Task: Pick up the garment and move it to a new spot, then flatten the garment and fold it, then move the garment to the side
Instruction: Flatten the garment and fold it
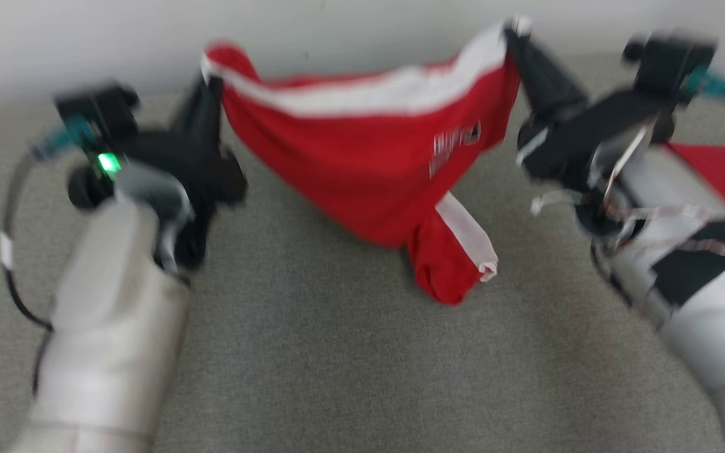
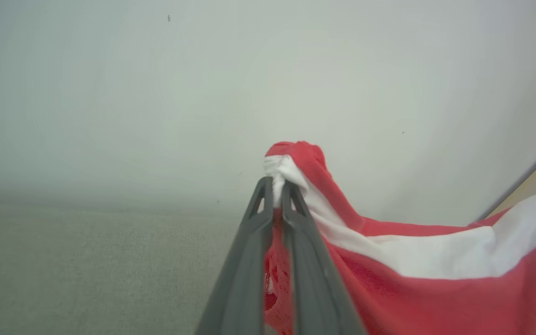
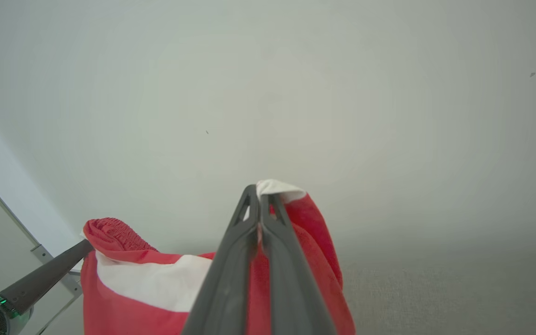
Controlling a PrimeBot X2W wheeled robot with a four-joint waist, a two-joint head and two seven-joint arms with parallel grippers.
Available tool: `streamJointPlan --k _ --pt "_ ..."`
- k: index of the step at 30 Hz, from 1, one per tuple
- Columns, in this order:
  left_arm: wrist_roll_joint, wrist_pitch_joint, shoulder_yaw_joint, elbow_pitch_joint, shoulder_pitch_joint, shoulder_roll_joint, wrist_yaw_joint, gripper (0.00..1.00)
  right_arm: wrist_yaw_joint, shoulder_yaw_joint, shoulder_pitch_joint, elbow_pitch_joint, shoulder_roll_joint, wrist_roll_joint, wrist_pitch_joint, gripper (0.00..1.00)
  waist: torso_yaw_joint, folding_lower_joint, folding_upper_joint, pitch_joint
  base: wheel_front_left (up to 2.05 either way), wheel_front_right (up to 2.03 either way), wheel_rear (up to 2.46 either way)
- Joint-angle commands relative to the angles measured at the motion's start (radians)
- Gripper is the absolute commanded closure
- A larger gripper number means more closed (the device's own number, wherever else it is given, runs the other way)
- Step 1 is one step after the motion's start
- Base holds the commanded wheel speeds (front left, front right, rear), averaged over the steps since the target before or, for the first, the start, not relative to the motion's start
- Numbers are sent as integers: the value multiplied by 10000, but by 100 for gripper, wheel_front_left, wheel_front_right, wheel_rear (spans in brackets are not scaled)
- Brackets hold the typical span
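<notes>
Red knit: garment (image 1: 362, 163), red cloth with a broad white band along its upper edge; a bunched red part with a white stripe hangs from its lower middle.
Writing: white print on the red front, toward the robot's right; too blurred to read.
Position: hung as a sagging span between the two grippers, in front of a pale wall (image 1: 85, 38) and above a grey textile surface (image 1: 337, 365). The lowest bunch reaches down to that surface; whether it touches cannot be told.
Left gripper (image 1: 211, 88): fingers pinched together on the garment's left top corner. In the left wrist view a tuft of white and red cloth stands out past the tips.
Right gripper (image 1: 517, 34): fingers closed tight on the right top corner, with the white edge folded over the tips in the right wrist view.
Relation: the upper edge dips between the two grips, and the right corner sits higher in the head view.
Left wrist: green light (image 1: 108, 163), lit.
Other: red fabric (image 1: 721, 170) beyond the right forearm; what it is cannot be told.
</notes>
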Motion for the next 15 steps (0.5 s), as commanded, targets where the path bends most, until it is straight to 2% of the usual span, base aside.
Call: streamJointPlan --k 1,4,9,10,15 --pt "-95 199 167 -81 -692 150 137 100 -29 -151 -638 53 22 193 129 100 -570 0 -1 1555 0 0 0" --pt "-169 719 385 -268 -2413 354 412 100 -29 -318 -2346 277 -80 65 235 100 -840 0 -1 2644 0 0 0" --pt "-403 1104 749 -874 -5057 393 824 100 -30 -481 -4932 734 -164 -480 -346 100 -1115 0 -1 4067 0 0 0" --pt "-599 863 1000 -1078 -5815 321 968 100 -30 -718 -5728 859 -148 -655 -735 100 -1179 0 -1 4422 0 0 0" --pt "-684 -77 1087 -1306 -6969 182 958 100 -30 -1657 -6958 657 -132 -1473 -1087 100 -1139 0 -1 5002 0 0 0"
